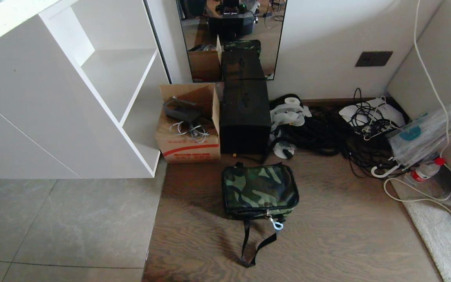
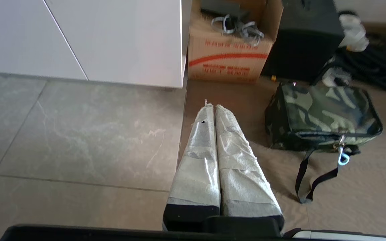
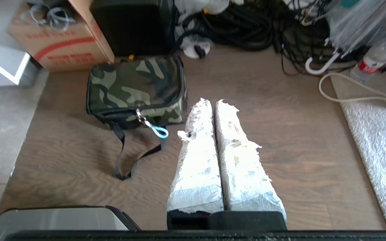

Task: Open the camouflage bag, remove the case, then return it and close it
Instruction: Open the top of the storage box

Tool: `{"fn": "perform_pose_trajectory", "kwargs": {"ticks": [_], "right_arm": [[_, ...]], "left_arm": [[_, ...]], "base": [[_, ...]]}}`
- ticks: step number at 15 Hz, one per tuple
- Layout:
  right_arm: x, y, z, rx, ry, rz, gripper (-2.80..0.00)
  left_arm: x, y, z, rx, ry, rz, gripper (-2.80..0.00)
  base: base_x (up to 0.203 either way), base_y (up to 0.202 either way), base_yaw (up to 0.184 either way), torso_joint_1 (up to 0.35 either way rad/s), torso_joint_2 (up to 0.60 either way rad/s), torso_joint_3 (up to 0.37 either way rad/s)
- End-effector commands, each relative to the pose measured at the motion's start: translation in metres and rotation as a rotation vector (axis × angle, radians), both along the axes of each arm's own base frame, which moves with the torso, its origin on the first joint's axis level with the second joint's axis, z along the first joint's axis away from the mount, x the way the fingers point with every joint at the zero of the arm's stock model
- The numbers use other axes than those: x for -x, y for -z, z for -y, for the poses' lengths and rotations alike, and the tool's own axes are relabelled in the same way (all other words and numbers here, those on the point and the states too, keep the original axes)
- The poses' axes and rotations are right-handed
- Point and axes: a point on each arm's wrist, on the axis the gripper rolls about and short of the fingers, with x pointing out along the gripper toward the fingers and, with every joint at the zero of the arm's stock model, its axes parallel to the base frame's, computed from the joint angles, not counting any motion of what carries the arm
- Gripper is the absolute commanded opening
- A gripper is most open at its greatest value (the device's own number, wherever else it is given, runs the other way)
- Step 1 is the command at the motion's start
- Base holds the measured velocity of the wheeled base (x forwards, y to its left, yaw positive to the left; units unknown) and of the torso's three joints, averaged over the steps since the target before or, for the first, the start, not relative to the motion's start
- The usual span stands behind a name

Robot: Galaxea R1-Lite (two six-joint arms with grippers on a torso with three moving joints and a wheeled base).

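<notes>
The bag (image 1: pixel 260 191) lies zipped shut on the wood floor (image 1: pixel 347 235) at lower centre of the head view, light blue pull (image 1: pixel 277 224) facing the robot, handy for unzipping. Both pincers, left (image 2: pixel 211 106) and right (image 3: pixel 212 102), hang pressed together and empty short of it, seemingly parked; no case shows, presumably inside.

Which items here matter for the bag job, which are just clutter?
Job: camouflage bag, zipped shut on the floor; its light blue zipper pull.
Clutter: cardboard box, tall black box, cable pile, water bottle, white shelf unit.
</notes>
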Motion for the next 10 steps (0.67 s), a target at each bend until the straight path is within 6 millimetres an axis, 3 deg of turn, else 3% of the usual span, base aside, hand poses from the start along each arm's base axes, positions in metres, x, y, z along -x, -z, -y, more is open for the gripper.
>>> {"fn": "perform_pose_trajectory", "kwargs": {"ticks": [1,10], "right_arm": [[-0.0001,-0.0001,0.0000,0.000,0.000,0.000,-2.80],[-0.0001,0.0000,0.0000,0.000,0.000,-0.001,-2.80]], "left_arm": [[-0.0006,0.0020,0.0000,0.001,-0.001,-0.007,-2.80],[-0.0006,0.0020,0.0000,0.001,0.000,-0.007,-2.80]], "base": [[0.000,0.000,0.000,0.002,0.00,-0.202],[0.000,0.000,0.000,0.002,0.00,-0.196]]}}
